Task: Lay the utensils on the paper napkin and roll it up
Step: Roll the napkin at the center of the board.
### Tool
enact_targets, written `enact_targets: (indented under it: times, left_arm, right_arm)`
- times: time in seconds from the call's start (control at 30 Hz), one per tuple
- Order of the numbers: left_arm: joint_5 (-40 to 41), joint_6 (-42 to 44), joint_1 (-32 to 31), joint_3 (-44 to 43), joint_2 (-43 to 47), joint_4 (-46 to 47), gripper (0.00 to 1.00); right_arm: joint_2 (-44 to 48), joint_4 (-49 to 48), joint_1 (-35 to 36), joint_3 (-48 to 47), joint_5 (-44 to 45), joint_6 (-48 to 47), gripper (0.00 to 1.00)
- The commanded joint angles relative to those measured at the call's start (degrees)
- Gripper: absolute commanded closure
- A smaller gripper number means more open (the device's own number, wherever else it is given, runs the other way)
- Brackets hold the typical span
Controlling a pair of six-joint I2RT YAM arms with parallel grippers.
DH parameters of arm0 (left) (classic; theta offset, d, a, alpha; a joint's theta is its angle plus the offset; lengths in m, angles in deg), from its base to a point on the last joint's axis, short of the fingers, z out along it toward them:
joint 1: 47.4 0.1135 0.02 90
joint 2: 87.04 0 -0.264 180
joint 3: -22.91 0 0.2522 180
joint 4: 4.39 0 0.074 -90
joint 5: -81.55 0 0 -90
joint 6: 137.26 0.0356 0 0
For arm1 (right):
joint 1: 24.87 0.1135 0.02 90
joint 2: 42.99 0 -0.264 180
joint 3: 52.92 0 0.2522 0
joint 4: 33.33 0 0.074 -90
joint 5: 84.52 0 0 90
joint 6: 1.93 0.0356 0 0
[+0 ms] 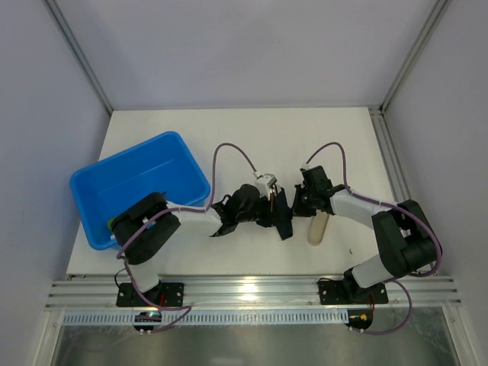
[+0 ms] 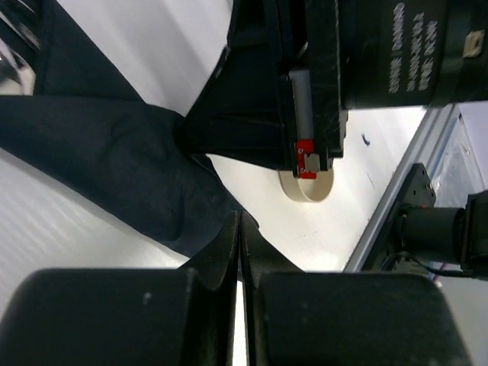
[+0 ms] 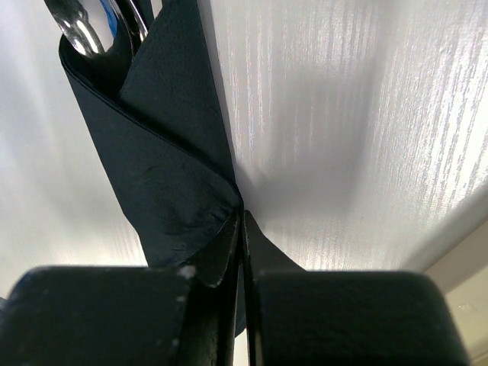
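The black paper napkin (image 3: pixel 164 152) lies folded around the utensils (image 3: pixel 85 29), whose shiny silver ends stick out of its far end. From above, the paper napkin (image 1: pixel 284 219) is a slim dark strip between the two arms at the table's middle. My right gripper (image 3: pixel 242 217) is shut with the napkin's right long edge, about midway along, at its jaws. My left gripper (image 2: pixel 240 221) is shut at the edge of the napkin (image 2: pixel 114 164), which runs into its fingertips. The two grippers, left (image 1: pixel 277 216) and right (image 1: pixel 300 203), sit almost touching.
A beige cylinder (image 1: pixel 318 227) lies just right of the grippers, under the right arm, and also shows in the left wrist view (image 2: pixel 309 185). A blue tub (image 1: pixel 122 155) stands at the left. The aluminium rail (image 1: pixel 252 291) runs along the near edge.
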Motion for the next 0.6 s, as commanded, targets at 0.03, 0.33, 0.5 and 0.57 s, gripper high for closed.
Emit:
enact_targets:
  times: [0.03,0.33,0.5,0.57]
  left_arm:
    - [-5.3,-3.0,-0.4,1.3,-3.2,9.9,1.00]
    - [-6.2,-5.9,-1.7,4.0,-7.4,15.8,1.00]
    - [-6.4,-6.7,-2.4,4.3,-11.1,19.0,1.00]
    - [-6.4,-7.1,-2.8,4.6,-12.1,19.9,1.00]
  right_arm:
    - [-1.3,3.4,0.6,0.2,1.9,-1.1,0.96]
    - [-1.7,3.1,0.6,-0.1,1.0,-0.9,0.96]
    - [-1.5,3.2,0.7,-0.1,1.0,-0.8,0.96]
    - [-1.4,3.4,0.7,-0.1,1.0,-0.8,0.96]
